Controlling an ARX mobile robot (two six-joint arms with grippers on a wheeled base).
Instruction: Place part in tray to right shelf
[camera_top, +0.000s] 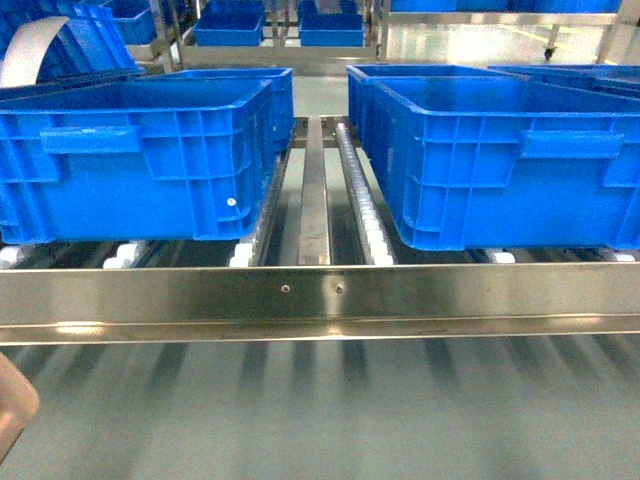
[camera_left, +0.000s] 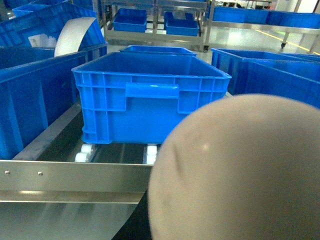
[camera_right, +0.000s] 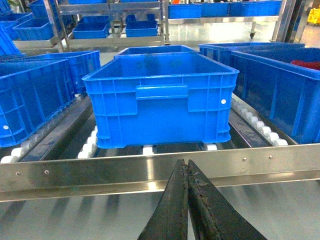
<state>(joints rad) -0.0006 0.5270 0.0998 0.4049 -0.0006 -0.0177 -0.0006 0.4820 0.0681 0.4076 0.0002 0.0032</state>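
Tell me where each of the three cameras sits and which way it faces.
Head: high on the robot, looking forward and down over the steel rail at two blue crates; a beige edge shows at bottom left.
Left wrist: low, facing one crate; a beige rounded surface blocks the lower right.
Right wrist: low, facing a crate; the right gripper shows, shut and empty.
All share the rail and crates.

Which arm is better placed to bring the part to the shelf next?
Probably left: the beige part fills much of the left wrist view, close in front of the shelf rail. The right gripper is shut with nothing visible in it. The part shows in the left wrist and head views.
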